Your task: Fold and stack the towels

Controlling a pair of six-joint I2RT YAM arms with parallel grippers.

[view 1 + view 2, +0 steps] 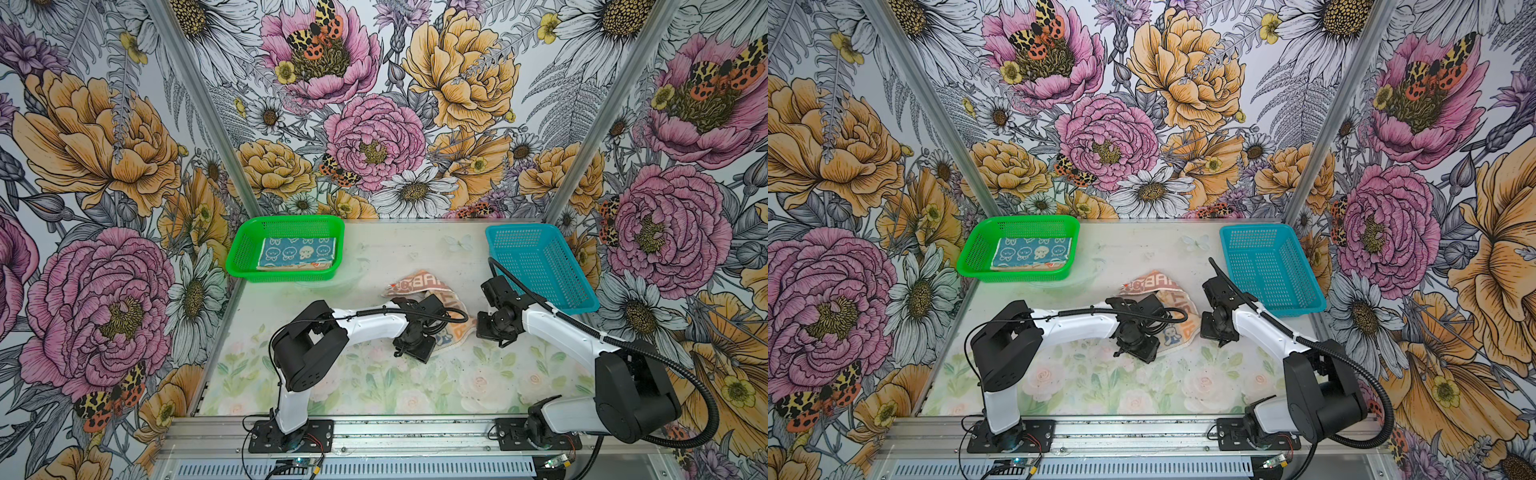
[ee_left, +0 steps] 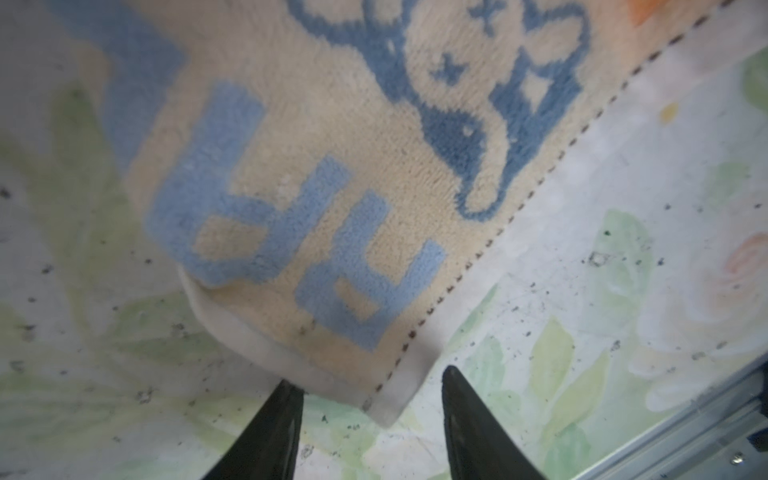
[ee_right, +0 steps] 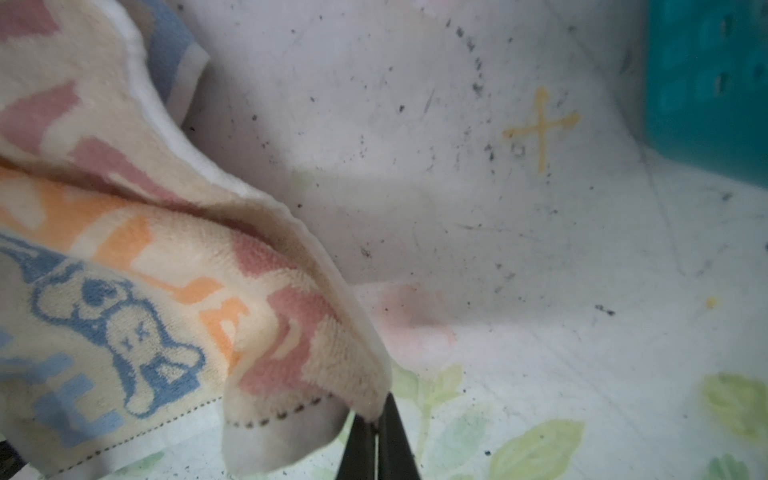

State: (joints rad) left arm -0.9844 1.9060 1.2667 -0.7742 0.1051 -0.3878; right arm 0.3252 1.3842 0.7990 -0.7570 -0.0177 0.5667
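Observation:
The striped towel (image 1: 430,291) with "RABBIT" lettering lies crumpled in the middle of the table, in both top views (image 1: 1169,291). My right gripper (image 3: 380,409) is shut on a raised fold of its edge, at the towel's right side (image 1: 478,328). My left gripper (image 2: 370,378) stands at the towel's near white corner (image 2: 395,399), with its jaws apart. The corner reaches in between the fingertips and is not pinched. The teal-blue bunny towel (image 1: 297,251) lies folded in the green basket (image 1: 286,222), on top of an orange towel (image 1: 318,264) of which only an edge shows.
A blue mesh basket (image 1: 519,232) stands at the back right, close behind the right arm, and holds nothing. The green basket (image 1: 1017,222) is at the back left. The near half of the flower-printed table surface (image 1: 374,382) is bare. Patterned walls close in three sides.

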